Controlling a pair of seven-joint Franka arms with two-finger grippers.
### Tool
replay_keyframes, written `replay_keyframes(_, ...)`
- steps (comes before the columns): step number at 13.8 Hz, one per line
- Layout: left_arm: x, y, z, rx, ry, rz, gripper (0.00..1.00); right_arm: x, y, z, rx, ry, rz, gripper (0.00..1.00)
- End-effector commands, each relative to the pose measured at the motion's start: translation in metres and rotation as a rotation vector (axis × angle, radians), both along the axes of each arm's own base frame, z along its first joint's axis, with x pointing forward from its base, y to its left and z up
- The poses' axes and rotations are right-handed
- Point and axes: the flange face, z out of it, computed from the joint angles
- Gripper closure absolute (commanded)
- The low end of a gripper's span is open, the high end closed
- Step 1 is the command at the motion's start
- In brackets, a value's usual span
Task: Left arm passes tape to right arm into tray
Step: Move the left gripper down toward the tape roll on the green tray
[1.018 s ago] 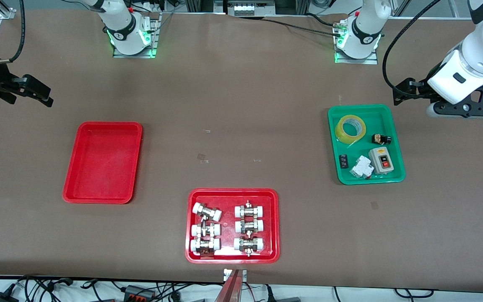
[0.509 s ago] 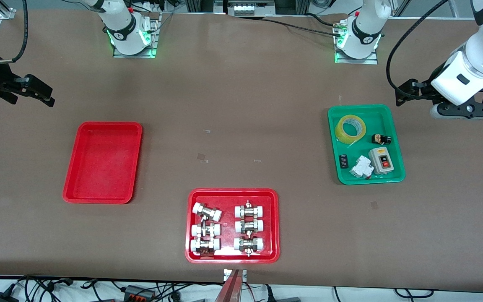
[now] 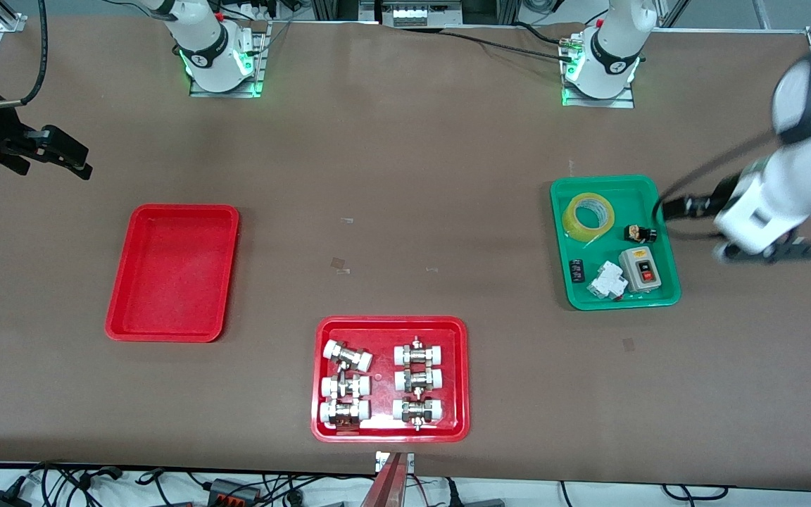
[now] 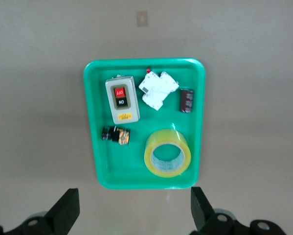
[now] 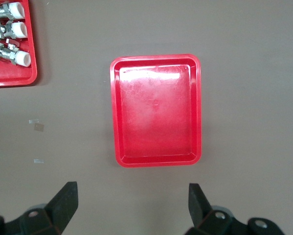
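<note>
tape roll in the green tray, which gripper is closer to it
Left. The left gripper hangs open beside the green tray holding the tape; the right gripper waits open toward the right arm's end.

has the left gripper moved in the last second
Yes. The left gripper has swung down the front view toward the green tray; it was level with the tray's upper rim, and now hangs beside the tray's middle.

Glossy red plastic tray (image 5: 156, 110), translucent shiny tape (image 4: 168, 153), matt brown table (image 3: 405, 176).
</note>
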Motion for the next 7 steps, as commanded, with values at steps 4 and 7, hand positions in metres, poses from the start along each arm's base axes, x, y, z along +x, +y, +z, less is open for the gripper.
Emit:
replay_keyframes(4, -0.045, 0.009, -0.141, 0.000, 0.048, 0.006, 0.00, -0.002, 0.004, 0.001, -0.015, -0.003, -0.001, 0.00)
replay_keyframes(7, -0.074, 0.004, -0.186, -0.003, 0.036, -0.004, 0.00, -0.003, 0.007, 0.002, -0.015, -0.004, 0.002, 0.00)
